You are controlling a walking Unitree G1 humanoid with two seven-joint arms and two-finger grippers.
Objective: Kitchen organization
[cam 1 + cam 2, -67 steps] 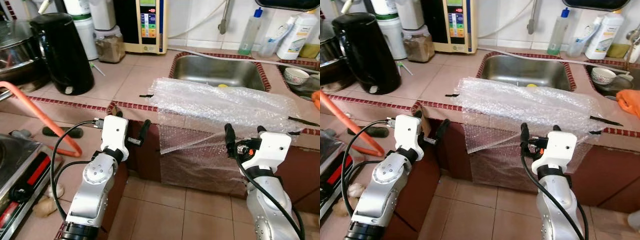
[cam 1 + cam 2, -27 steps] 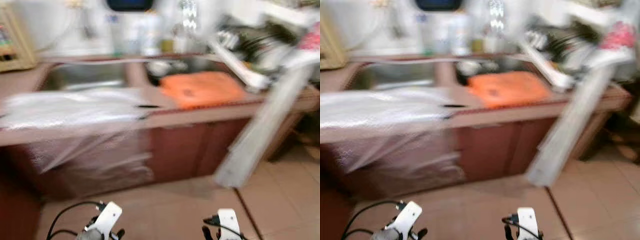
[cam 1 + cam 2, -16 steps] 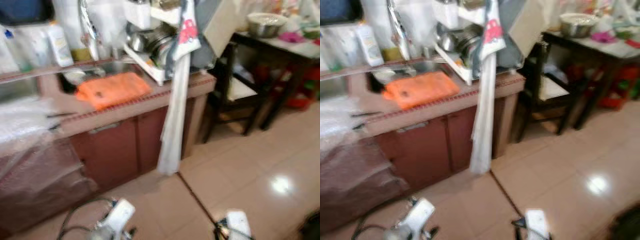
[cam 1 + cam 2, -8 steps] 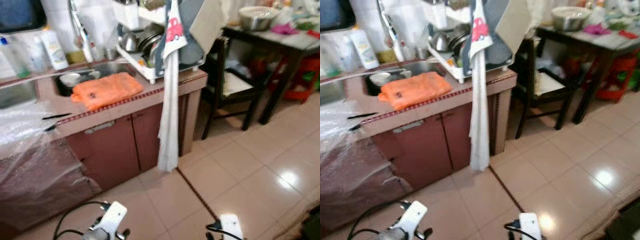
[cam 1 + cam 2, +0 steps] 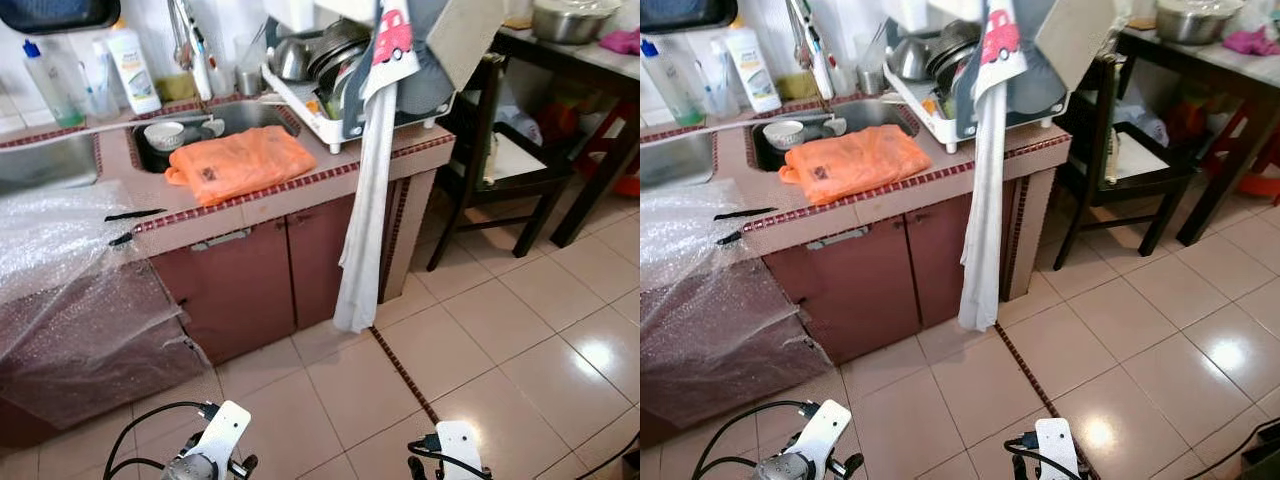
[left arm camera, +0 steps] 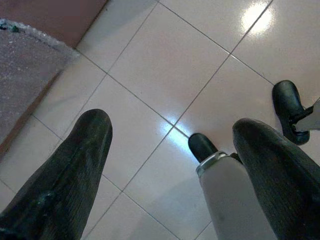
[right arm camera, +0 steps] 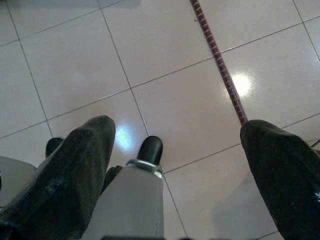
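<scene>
Orange plastic bag (image 5: 240,163) is lying on the tiled red-trimmed counter (image 5: 300,195) just beside the small steel sink (image 5: 240,115), where a white bowl (image 5: 164,134) is sitting. Clear bubble wrap (image 5: 60,290) is draping over the counter edge and the brown cabinet front. A white towel (image 5: 365,200) is hanging from the loaded white dish rack (image 5: 350,110). A dark wooden chair (image 5: 500,160) is standing nearby. Both arms are hanging low over the beige floor tiles (image 5: 480,340): the left gripper (image 6: 172,165) and the right gripper (image 7: 180,165) are each holding their fingers wide apart, gripping nothing.
</scene>
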